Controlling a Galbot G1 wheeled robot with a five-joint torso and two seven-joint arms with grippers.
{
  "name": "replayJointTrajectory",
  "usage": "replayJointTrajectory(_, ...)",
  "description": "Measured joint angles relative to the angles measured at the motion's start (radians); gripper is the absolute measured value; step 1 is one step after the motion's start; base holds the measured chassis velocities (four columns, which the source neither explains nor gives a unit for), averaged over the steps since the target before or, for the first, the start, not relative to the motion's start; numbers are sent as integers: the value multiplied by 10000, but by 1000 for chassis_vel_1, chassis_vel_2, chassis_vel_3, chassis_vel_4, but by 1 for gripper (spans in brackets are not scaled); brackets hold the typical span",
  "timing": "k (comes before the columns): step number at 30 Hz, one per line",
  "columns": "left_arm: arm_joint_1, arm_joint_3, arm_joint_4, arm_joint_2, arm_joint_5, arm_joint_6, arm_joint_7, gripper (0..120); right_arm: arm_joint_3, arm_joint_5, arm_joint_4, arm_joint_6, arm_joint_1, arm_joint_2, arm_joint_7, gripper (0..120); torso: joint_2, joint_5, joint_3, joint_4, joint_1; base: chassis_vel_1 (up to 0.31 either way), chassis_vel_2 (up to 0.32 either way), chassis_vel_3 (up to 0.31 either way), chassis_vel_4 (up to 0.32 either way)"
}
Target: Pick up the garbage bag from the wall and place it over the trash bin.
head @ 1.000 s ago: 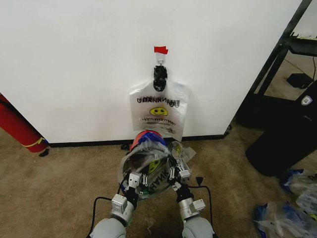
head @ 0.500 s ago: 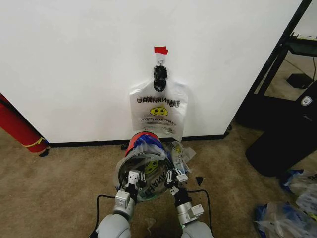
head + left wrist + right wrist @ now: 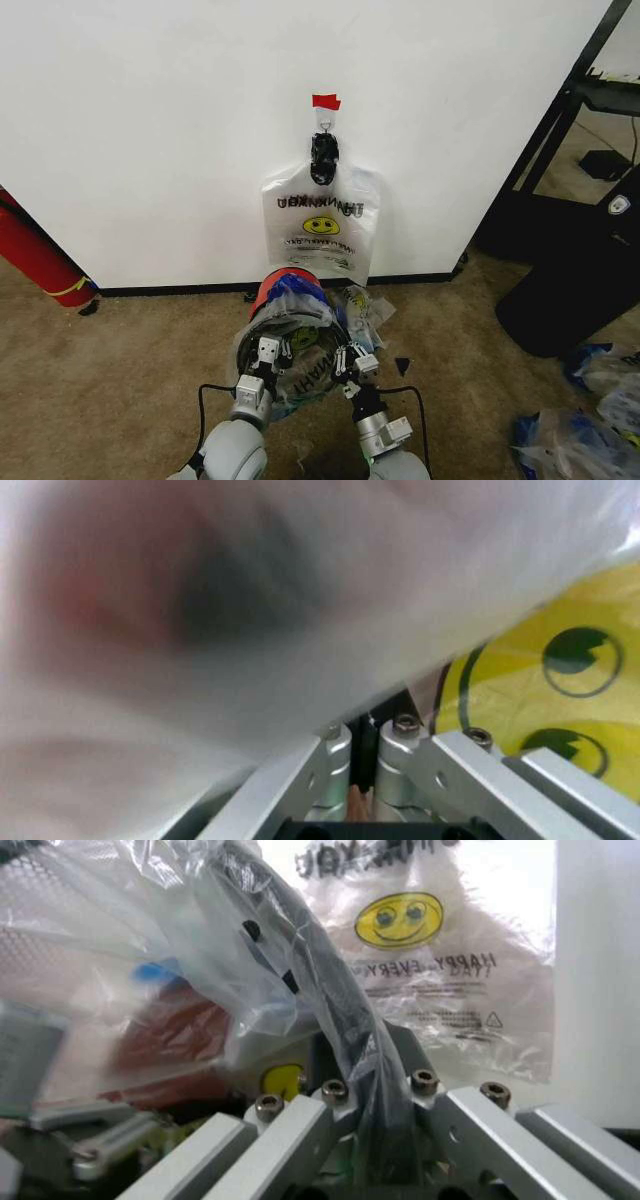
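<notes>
Garbage bag [image 3: 300,345] stretched between both pincers over trash bin [image 3: 275,283].

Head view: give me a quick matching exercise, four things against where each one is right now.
Things:
1. garbage bag
2. smiley bag
3. trash bin
4. red cylinder

Places:
A. hanging from a hook on the wall
B. leaning against the wall at far left
C. on the carpet below the hook, tipped toward the robot
D. draped over the bin's mouth, between the left gripper and the right gripper

Pairs: 1-D, 2-A, 3-C, 4-B
</notes>
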Motion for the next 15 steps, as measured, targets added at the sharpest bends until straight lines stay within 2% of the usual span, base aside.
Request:
replayJointTrajectory(9, -348, 171, 406, -175, -154, 57, -144, 0, 1, 6, -74, 131, -29, 0, -162, 0, 0, 8, 0, -1, 0, 0, 0, 0, 0)
replayJointTrajectory(15, -485, 684, -267, 10, -1392, 785, -1093, 0, 0, -84, -428, 338, 30, 0, -200, 0, 0, 23, 0, -7, 0, 0, 0, 0, 0)
